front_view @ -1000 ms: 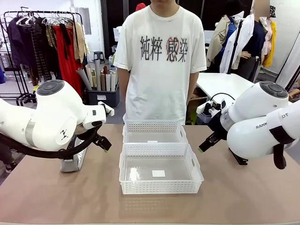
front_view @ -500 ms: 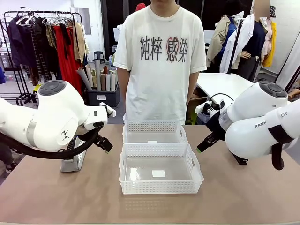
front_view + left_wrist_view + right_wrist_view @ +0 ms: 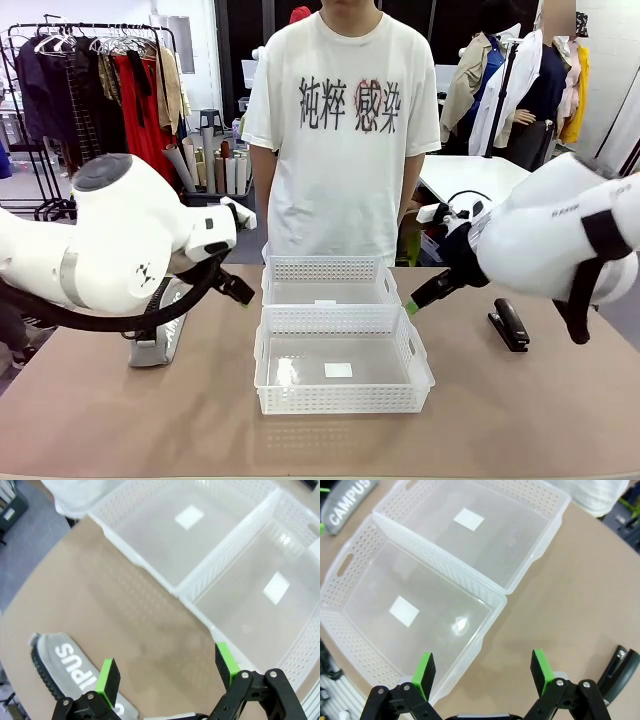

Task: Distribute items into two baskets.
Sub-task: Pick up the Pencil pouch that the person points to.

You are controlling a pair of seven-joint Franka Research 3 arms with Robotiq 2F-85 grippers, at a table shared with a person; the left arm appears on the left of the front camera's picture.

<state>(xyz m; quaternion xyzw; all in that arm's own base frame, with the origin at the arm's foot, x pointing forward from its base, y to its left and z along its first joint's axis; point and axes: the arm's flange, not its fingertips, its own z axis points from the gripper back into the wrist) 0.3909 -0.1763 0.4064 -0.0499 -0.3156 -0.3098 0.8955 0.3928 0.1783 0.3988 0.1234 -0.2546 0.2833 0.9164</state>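
Two white lattice-sided baskets stand end to end at mid-table, the near basket and the far basket in front of the person; both look bare inside. The grey CAMPUS pouch lies at the left, partly hidden under my left arm. The black stapler lies at the right. My left gripper hangs open left of the far basket, above bare table between the pouch and the baskets. My right gripper is open at the baskets' right side, over the near basket's corner; the stapler is off to its side.
A person in a white printed T-shirt stands at the far edge behind the baskets, hands down. Bare brown tabletop runs along the front and on both sides. Clothes racks and a white table stand beyond.
Both arms have swung inward toward the baskets. The right arm's move to the left has uncovered the stapler. Both grippers stay open.
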